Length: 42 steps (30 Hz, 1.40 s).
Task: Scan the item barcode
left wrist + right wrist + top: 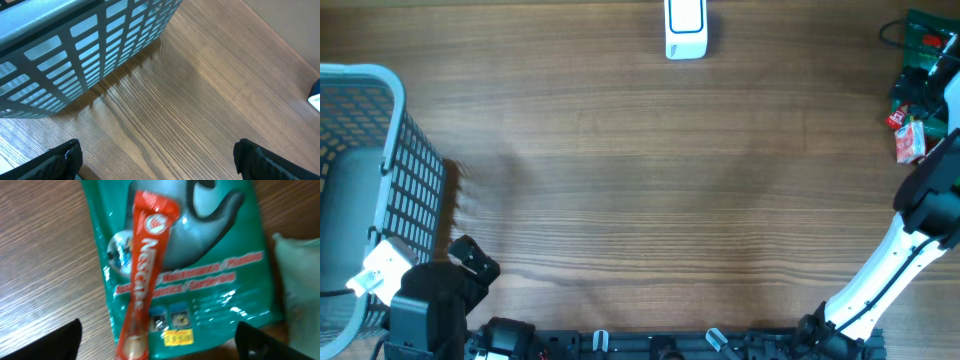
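We see both tools released: the left tool (pixel 157 162) beside the basket (pixel 75 55) at the worktop's (pixel 200 100) left edge, the right tool (pixel 159 341) above the red sachet (pixel 145 270), which lies on a teal packet (pixel 220 280) by the right edge.

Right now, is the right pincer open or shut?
Open: the right pincer shows its fingertips far apart at the wrist view's lower corners, and the red sachet lies ungripped on the green packet.
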{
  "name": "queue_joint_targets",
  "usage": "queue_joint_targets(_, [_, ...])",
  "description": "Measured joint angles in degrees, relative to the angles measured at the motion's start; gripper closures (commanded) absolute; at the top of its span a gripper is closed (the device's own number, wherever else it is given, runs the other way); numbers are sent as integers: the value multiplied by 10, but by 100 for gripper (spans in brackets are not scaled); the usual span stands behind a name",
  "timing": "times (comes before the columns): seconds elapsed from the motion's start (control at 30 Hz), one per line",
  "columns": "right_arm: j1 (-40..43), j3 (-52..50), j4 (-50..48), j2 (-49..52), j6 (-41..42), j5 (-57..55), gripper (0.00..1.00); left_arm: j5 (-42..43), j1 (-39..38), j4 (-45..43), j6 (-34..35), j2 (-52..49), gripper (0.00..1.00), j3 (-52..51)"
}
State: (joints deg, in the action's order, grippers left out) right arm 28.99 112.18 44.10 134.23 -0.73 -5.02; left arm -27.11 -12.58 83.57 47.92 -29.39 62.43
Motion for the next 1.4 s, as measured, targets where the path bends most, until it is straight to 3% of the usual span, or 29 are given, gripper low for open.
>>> queue_joint_targets(0.2, [-37, -4, 37, -70, 64, 122, 0, 0, 0, 0, 0, 0, 0, 0])
queue_joint_targets(0.3, [-60, -4, 35, -180, 81, 196, 0, 0, 0, 0, 0, 0, 0, 0])
queue_joint_targets(0.5, [-92, 8, 80, -500, 125, 322, 0, 0, 0, 0, 0, 0, 0, 0])
queue_joint_targets(0.77, [-92, 8, 221, -736, 214, 396, 0, 0, 0, 0, 0, 0, 0, 0])
queue_joint_targets(1.07, [-93, 8, 405, -831, 214, 404, 0, 0, 0, 0, 0, 0, 0, 0])
queue_joint_targets(1.23, [-93, 2, 474, -831, 131, 406, 0, 0, 0, 0, 0, 0, 0, 0])
queue_joint_targets(1.4, [-94, 0, 481, -831, 80, 406, 0, 0, 0, 0, 0, 0, 0, 0])
